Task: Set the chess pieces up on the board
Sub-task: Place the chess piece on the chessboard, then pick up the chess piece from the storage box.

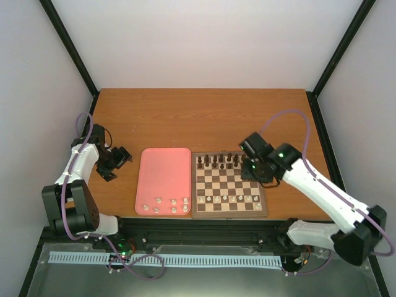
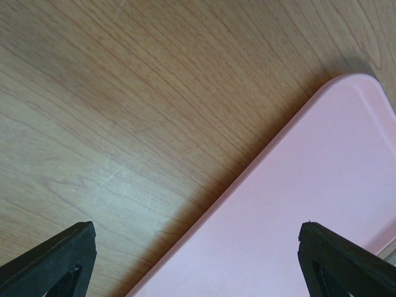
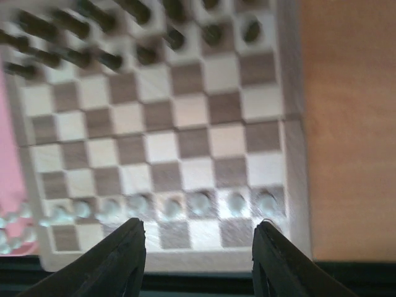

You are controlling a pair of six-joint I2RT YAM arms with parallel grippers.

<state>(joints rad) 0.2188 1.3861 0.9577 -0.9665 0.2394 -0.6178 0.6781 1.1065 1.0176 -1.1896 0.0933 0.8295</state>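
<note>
A wooden tabletop point(image 1: 204, 114) carries a pink tray point(image 1: 164, 167) and, touching its right edge, the board point(image 1: 229, 184), a brown-bordered chessboard.

The chess pieces, small and white, lie in two groups. One group stands in a single line on the board point(image 1: 234, 198), one piece to a square, on the second rank from its near edge, save for one piece on the right corner square of the near rank. In the right wrist view this line point(image 3: 199, 202) runs across the board from left to right and looks blurred. The other group sits at the near end of the tray point(image 1: 167, 205), loosely spread in two short rows. The exact count there is hard to make out. Dark brown pieces point(image 1: 216, 161) fill the two far ranks of the board.

The right tool point(image 1: 255, 175) hangs over the right side of the board. In its own view the right tool point(image 3: 198, 260) is released. Its two dark fingers point(image 3: 120, 263) stand well apart, and only checkered squares and the near border show in the gap. The white line lies just beyond the fingertips, and none of these pieces is touched.

The left tool point(image 1: 122, 156) is off to the left of the tray, above bare wood. From its wrist the left tool point(image 2: 198, 266) is also released and grasps nothing. One finger point(image 2: 59, 263) is over the wood grain and the other is over the pink tray, whose rounded corner point(image 2: 362, 83) shows at the right.
</note>
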